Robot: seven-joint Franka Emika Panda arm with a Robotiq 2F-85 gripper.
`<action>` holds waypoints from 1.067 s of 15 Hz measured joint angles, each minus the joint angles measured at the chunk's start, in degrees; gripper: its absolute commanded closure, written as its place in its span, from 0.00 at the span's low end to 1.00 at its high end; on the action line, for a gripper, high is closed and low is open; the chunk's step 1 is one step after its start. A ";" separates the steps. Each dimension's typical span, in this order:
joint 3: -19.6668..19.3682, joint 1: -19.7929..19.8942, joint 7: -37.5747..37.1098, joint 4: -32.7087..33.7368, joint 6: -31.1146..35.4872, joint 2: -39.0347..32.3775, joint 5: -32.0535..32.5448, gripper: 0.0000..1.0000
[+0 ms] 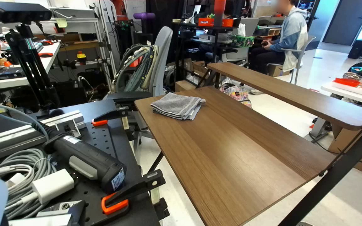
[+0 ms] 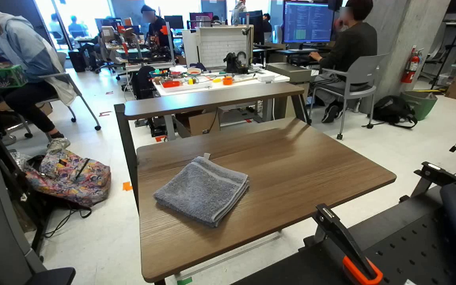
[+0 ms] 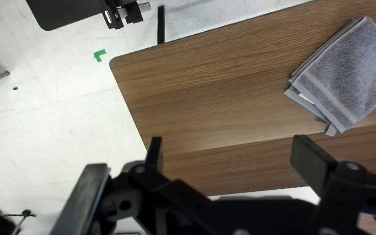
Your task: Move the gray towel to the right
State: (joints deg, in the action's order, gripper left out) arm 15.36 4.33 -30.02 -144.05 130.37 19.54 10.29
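Observation:
The gray towel (image 1: 178, 106) lies folded in a flat square stack on the brown wooden table, near one end, in both exterior views (image 2: 202, 192). In the wrist view the towel (image 3: 354, 71) is at the upper right, with its small tag toward the gripper. My gripper (image 3: 227, 139) is open, with its two fingers wide apart and nothing between them. It is apart from the towel, which lies beyond its right finger. The gripper does not show in either exterior view.
The wooden table (image 1: 231, 157) has a raised shelf (image 1: 294, 92) along its far side, also in an exterior view (image 2: 212, 103). A black perforated bench with clamps (image 1: 137, 188) stands beside the table. A gray chair (image 1: 162, 56) is close to the towel's end.

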 measured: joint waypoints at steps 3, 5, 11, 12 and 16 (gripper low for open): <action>0.00 0.00 0.00 0.00 0.00 0.00 0.00 0.00; 0.00 0.00 0.00 0.00 0.00 0.00 0.00 0.00; 0.39 -1.09 -1.52 -0.23 0.92 -1.68 0.86 0.00; 0.88 -1.59 -2.47 -0.26 1.82 -3.00 1.92 0.00; 2.48 -4.34 -5.85 0.42 5.84 -11.32 7.71 0.00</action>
State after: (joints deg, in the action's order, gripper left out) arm 17.83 -0.01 -35.87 -143.63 136.22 8.22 18.00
